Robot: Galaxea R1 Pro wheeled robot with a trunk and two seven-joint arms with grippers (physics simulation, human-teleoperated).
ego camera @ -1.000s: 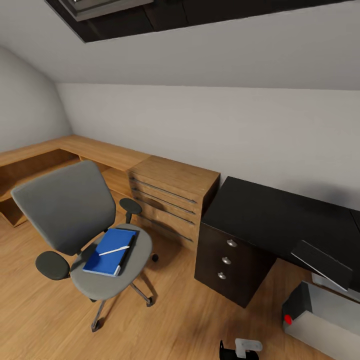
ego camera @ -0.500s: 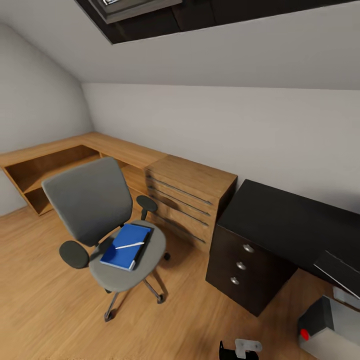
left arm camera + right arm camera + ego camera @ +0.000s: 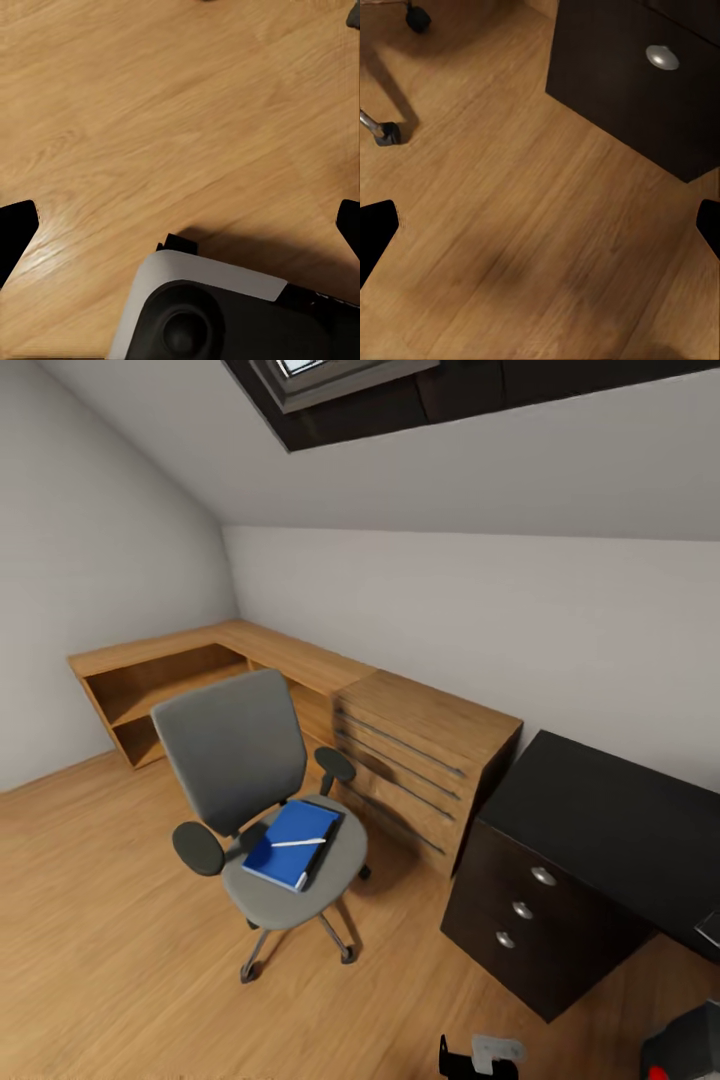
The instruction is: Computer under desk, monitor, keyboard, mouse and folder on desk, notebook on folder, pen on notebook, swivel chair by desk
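A blue flat folder (image 3: 293,844) with a white pen (image 3: 297,843) on top lies on the grey swivel chair (image 3: 255,800) beside the black desk (image 3: 590,860). Both the left gripper (image 3: 180,225) and the right gripper (image 3: 540,225) are spread wide over wooden floor (image 3: 90,950).

No legible text, label, brand, number or sign is found in any view. The blue folder (image 3: 293,844) on the swivel chair (image 3: 262,812) seat has a plain cover, and the drawer fronts of the black surface (image 3: 545,905) and of the wooden drawer unit (image 3: 415,760) carry only knobs and bar handles, with no markings. The red spot on the grey computer case (image 3: 688,1050) at the lower right corner of the head view is too small and cut off to be read as any sign.
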